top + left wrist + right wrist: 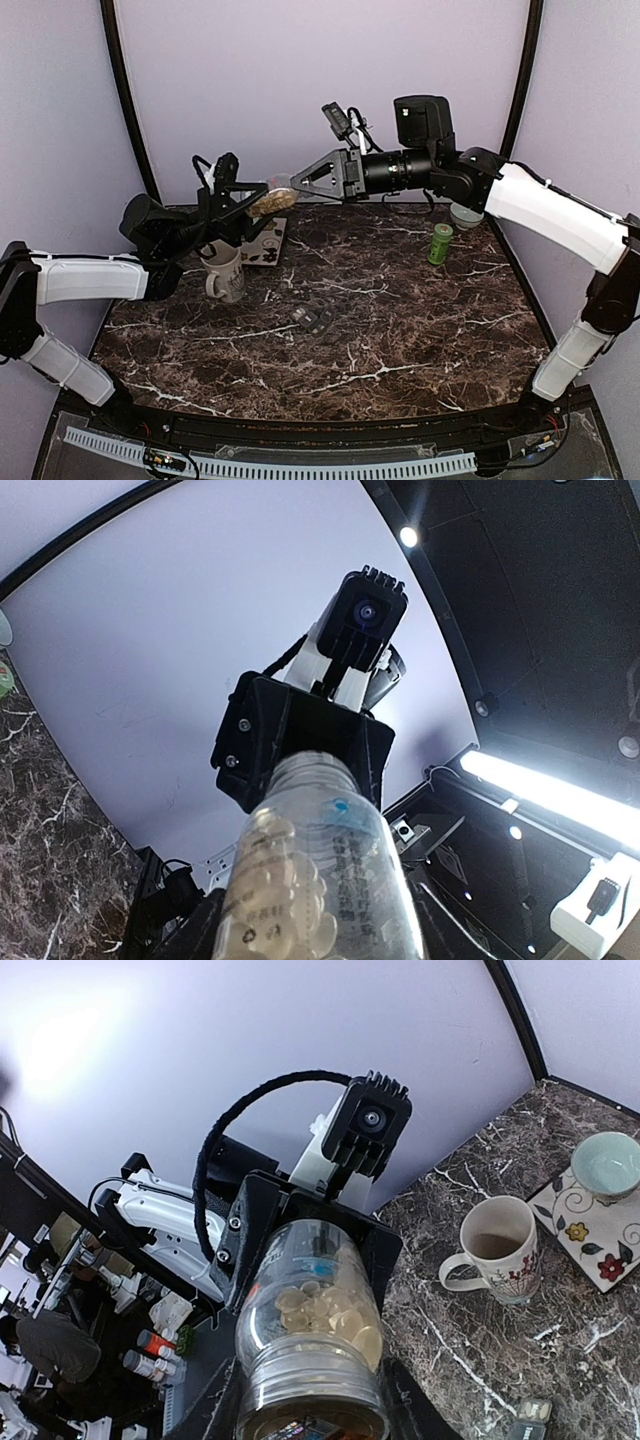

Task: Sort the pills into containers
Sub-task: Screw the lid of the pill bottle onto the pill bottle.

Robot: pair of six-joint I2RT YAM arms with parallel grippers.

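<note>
Your left gripper [250,208] is clamped on the body of a clear jar [276,199]. Your right gripper [294,184] is closed on the jar's other end. The jar hangs roughly level in the air between them, over the back left of the worktop [400,340] and close to the rear wall. The pills [264,206] show tan inside it. Below the left gripper a white mug [225,272] stands beside a flowered tile [268,245]. The containers [313,318] lie flat near the worktop's middle, well apart from the mug, with bare marble on every side and out to the front edge. A green bottle [440,243] stands upright near the back right corner, beneath your right arm.

From the left wrist, the jar narrows to a neck held between the right gripper's black fingers. Wall and ceiling lights lie behind it, and only a strip of marble shows at the left edge.

From the right wrist, the pills lie heaped inside the jar, whose far end sits in the left gripper. The mug stands to the right with marble around it, and a pale teal bowl [610,1160] rests on the tile just beyond.
</note>
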